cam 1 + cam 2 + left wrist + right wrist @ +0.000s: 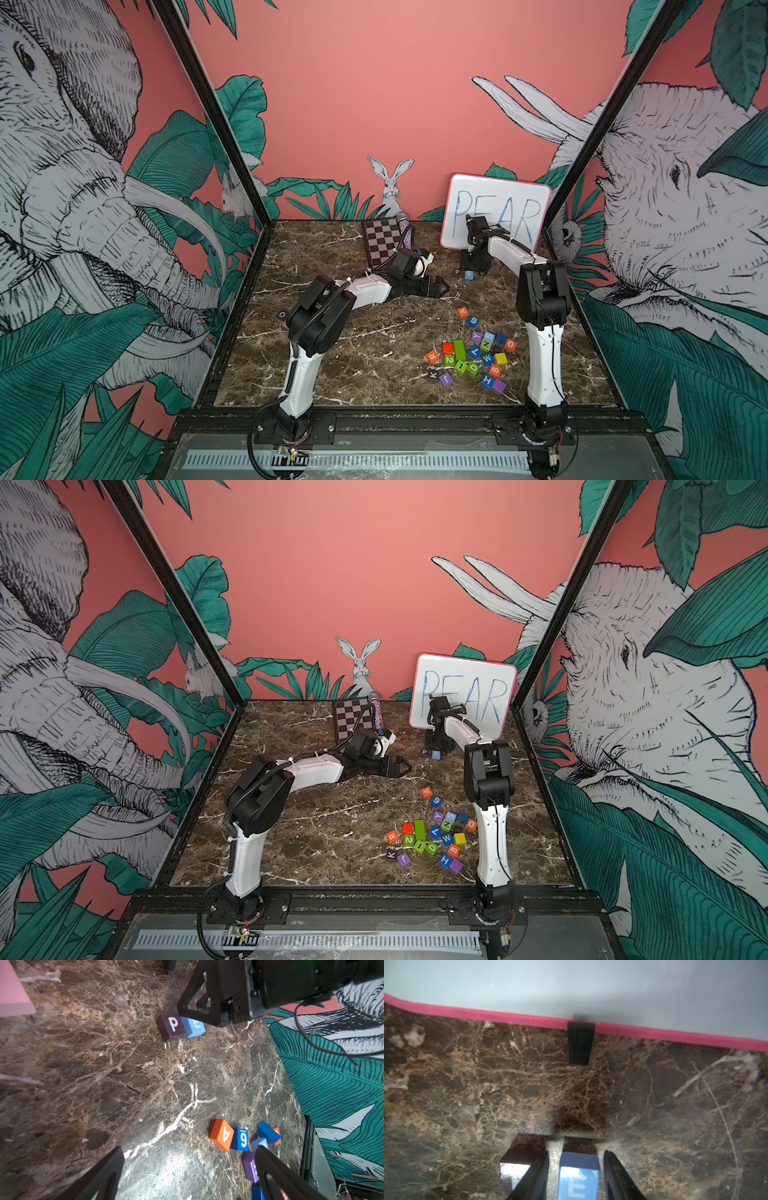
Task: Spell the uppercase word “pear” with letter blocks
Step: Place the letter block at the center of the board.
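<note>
E block [578,1176] between parted fingers [533,1178] of right gripper [576,1152], just released, P block [517,1167] alongside, left gripper [190,1148] spread

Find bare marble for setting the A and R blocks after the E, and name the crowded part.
Free: marble right of the E block, before the whiteboard, though the right gripper straddles E. Also the strip between E and the A block. Crowded: the cube heap, R block at its edge.

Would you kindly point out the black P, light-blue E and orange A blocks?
black P block [173,1025]: left wrist view, on its lettered top face.
light-blue E block [578,1180]: right wrist view, on its lettered top face.
orange A block [225,1135]: left wrist view, on its lettered face.
</note>
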You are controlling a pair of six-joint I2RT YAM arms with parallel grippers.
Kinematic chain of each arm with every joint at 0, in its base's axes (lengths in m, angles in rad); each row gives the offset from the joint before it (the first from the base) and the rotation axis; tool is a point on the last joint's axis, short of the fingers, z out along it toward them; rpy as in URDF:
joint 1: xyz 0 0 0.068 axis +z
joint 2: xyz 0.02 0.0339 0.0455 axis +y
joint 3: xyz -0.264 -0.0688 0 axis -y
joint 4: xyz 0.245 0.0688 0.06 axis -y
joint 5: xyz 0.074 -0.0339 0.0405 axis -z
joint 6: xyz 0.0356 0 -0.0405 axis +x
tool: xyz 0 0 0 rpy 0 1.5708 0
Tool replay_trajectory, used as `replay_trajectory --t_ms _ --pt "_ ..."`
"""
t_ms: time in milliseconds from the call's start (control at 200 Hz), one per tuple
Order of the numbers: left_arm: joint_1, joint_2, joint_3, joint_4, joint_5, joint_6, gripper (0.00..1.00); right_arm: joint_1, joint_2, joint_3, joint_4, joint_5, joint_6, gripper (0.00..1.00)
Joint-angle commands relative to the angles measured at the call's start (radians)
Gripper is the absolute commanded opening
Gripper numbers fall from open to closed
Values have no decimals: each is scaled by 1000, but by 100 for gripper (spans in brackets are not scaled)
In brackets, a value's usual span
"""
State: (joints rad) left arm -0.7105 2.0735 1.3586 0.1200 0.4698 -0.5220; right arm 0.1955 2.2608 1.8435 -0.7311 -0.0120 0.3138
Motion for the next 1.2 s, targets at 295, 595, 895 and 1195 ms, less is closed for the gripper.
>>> replay_trajectory --t_ms 295,595,895,1195 --pt "-40 -144 -152 68 -53 -47 99 27 -344 -303 42 -3 30 47" --pt "-80 -114 -156 53 -43 -35 99 77 -514 -676 145 -1 66 47" --pt "-84 -98 -134 -3 -48 -6 99 80 -517 -747 140 13 45 48" --pt "-83 -98 -122 -22 -43 3 99 88 -492 -746 148 1 25 48"
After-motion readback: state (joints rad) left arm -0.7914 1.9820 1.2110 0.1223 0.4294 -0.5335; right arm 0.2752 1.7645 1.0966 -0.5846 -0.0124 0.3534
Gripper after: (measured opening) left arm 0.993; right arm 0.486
